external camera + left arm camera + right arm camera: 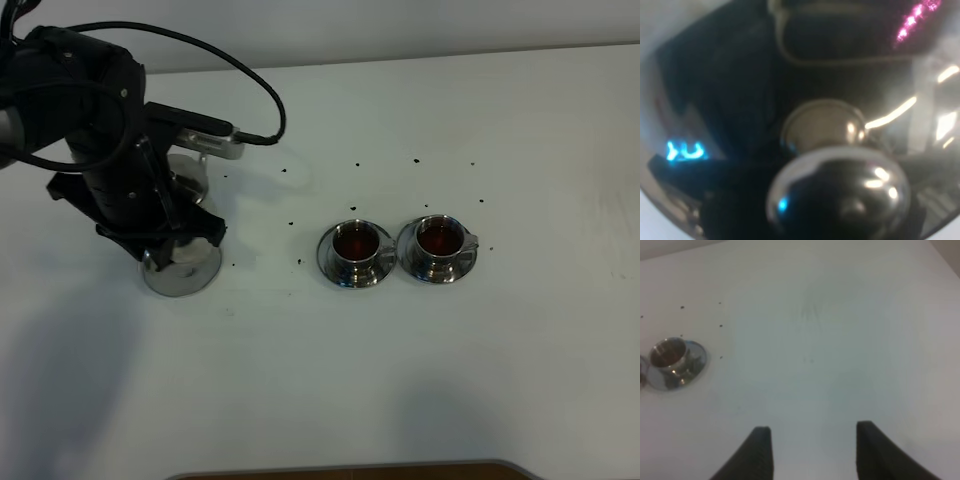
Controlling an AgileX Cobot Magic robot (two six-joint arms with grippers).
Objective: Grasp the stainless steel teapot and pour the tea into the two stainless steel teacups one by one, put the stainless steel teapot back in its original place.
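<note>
The stainless steel teapot [182, 268] is held in the air over the left of the white table, mostly hidden under my left arm. My left gripper [190, 236] is down on it, shut on its handle. The left wrist view is filled with the blurred lid knob [837, 195] and the dome of the teapot [822, 125]. Two stainless steel teacups [355, 245] [438, 240] sit side by side on saucers at the middle, each holding dark reddish tea [352, 240] [435, 236]. One teacup [669, 354] shows in the right wrist view. My right gripper [812, 450] is open over bare table, far from the cups.
A bit of shiny steel [190, 178] shows behind the left arm; I cannot tell what it is. Dark specks [355, 165] dot the table around the cups. The table's front edge [350, 468] runs along the bottom of the high view.
</note>
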